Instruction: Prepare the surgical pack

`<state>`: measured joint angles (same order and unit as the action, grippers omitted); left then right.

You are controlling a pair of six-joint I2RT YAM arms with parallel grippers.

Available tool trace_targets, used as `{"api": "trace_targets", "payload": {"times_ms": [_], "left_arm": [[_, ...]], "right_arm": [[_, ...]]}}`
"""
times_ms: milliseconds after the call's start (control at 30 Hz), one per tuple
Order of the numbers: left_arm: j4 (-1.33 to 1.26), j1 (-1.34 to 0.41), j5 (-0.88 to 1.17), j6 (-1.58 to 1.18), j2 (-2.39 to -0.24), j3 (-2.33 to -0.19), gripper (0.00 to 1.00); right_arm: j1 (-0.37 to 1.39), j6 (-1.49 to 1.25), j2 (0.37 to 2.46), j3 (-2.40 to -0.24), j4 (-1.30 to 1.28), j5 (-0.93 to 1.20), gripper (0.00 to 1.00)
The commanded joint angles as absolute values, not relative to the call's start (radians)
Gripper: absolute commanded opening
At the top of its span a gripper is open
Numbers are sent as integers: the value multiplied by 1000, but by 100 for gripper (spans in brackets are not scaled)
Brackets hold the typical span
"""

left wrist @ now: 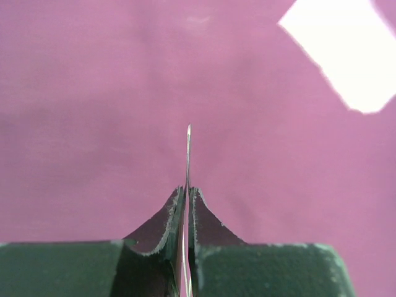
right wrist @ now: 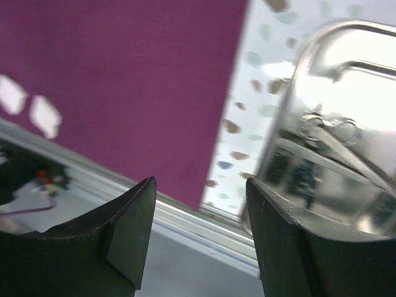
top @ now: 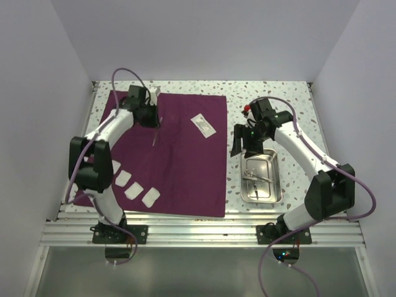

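left claw (left wrist: 187,198) pinching thin tool (left wrist: 189,154) over cloth (top: 185,167), far left. laying-out step, I guess. next: lower flat, let go. right claw (right wrist: 199,182) spread by tray (top: 260,153), empty.

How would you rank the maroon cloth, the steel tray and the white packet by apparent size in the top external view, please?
Largest to smallest:
1. maroon cloth
2. steel tray
3. white packet

The cloth (top: 179,154) is plain deep maroon, the 4 pads (top: 133,190) white, the thin tool (left wrist: 189,154) silver. The tray (top: 278,185) is shiny silver; the table (top: 297,99) is white, speckled grey and brown. The 2 arms (top: 114,127) are white and black, with purple cables (top: 113,83).
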<state>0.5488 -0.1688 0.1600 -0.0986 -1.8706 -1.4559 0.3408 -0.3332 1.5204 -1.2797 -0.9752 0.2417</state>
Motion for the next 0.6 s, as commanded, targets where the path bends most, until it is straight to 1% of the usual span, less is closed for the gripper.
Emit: {"api": "trace_targets", "payload": {"times_ms": [0,67,133,200,300,400,567], "left_arm": [[297,-214,507,-359,-1679,-1266,0],[237,-267,520,-453,-1623,-1185,0],[140,-357,551,-512,-1569,-1146,0],[89,-438,558,-580,-1546,-1118,0],[22,-510,551,-644,-1536,-1098,0],[23,-555,561,-664,-1568,-1115,0],[-17,-591,560,-683,-1562,-1114,0]], "right_arm": [[341,-494,1511,-1313,-852,496,64],[342,-607,1509,-1284,-737,561,64],[348,-652,1520,-1281,-692,604,64],[353,-666,1534,-1304,-686,603,64],[357,-699,1526,-1330,-652,586,68],[364,-726,1519,-1335,-638,554,70],[367,-733,1516,-1327,-661,485,68]]}}
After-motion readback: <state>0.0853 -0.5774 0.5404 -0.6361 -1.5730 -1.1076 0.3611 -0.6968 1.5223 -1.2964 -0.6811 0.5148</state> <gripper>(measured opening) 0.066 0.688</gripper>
